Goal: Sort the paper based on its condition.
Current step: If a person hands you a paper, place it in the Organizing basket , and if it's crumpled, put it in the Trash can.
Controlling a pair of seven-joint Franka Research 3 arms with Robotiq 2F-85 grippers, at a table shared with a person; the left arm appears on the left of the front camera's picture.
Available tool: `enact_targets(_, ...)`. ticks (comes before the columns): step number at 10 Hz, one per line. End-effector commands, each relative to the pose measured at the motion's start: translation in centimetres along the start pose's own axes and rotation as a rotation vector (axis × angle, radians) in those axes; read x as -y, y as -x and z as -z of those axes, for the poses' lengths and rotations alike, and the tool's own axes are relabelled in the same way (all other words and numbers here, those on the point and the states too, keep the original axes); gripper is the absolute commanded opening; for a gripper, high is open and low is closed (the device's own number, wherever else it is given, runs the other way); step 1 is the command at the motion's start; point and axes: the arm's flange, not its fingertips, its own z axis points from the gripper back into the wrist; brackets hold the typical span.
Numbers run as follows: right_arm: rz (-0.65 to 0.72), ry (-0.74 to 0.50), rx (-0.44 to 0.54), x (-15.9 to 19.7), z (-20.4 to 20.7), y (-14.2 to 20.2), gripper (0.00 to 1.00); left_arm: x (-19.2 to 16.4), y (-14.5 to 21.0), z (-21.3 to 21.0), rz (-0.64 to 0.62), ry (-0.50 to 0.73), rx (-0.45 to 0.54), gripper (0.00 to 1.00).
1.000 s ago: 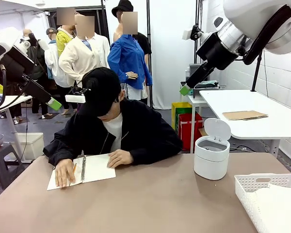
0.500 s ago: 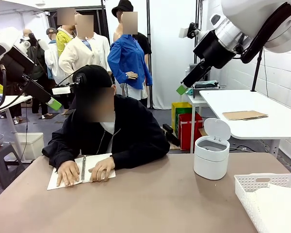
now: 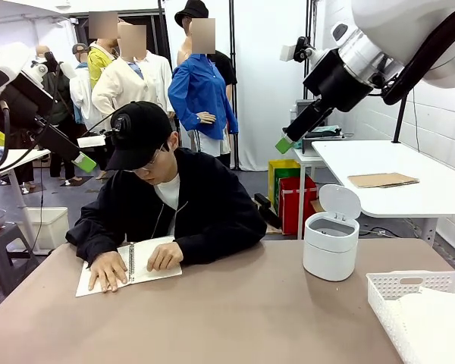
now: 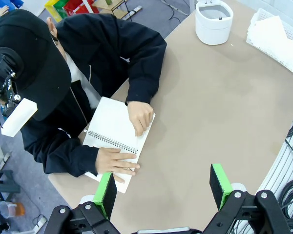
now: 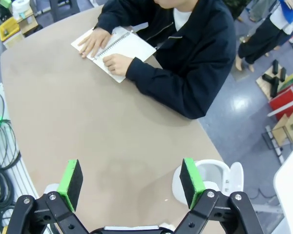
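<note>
Tan tabletop [image 3: 235, 318] shared by two robot arms and a seated person [image 3: 189, 205]. White loose sheets, the paper [image 3: 436, 322], lie in a white perforated basket [image 3: 409, 282] at the near corner on the robot's right. A white bin [image 3: 330, 250] with its lid tipped up stands just beyond the basket. An open spiral notebook [image 4: 112, 119] lies at the far left, under both of the person's hands. Left gripper [image 4: 162, 180] and right gripper [image 5: 131, 175] hang high above the table, fingers spread wide with nothing between the green pads [image 4: 106, 192], well apart from the paper.
</note>
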Motion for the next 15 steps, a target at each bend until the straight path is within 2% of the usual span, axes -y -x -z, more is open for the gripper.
enact_targets(1,-0.008,-0.003,-0.003,0.18,0.18,-0.21,1.0,0.19,-0.02,0.02,-0.012,-0.009,-0.005,1.0)
enact_targets(15,-0.008,-0.003,-0.003,0.18,0.18,-0.21,1.0,0.19,-0.02,0.02,-0.012,-0.009,-0.005,1.0)
